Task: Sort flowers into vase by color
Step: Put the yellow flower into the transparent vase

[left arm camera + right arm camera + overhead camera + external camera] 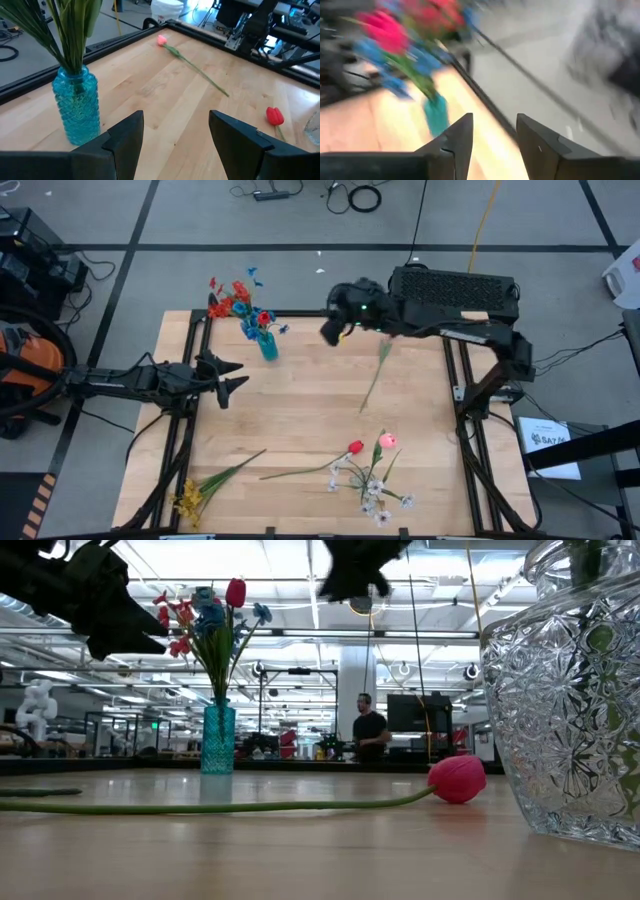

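A teal vase stands at the table's far left and holds red and blue flowers; it also shows in the low view and the left wrist view. My left gripper waits open just left of the vase. My right gripper hovers open, high over the far edge, with nothing between its fingers. A pink-budded flower lies flat on the table below the right arm, its stem running toward the near side. A red tulip lies on its side.
A clear cut-glass vase with green stems in it stands at the near side, by white blossoms and a pink tulip. A yellow sprig lies at the near left corner. Bare wood shows mid-table.
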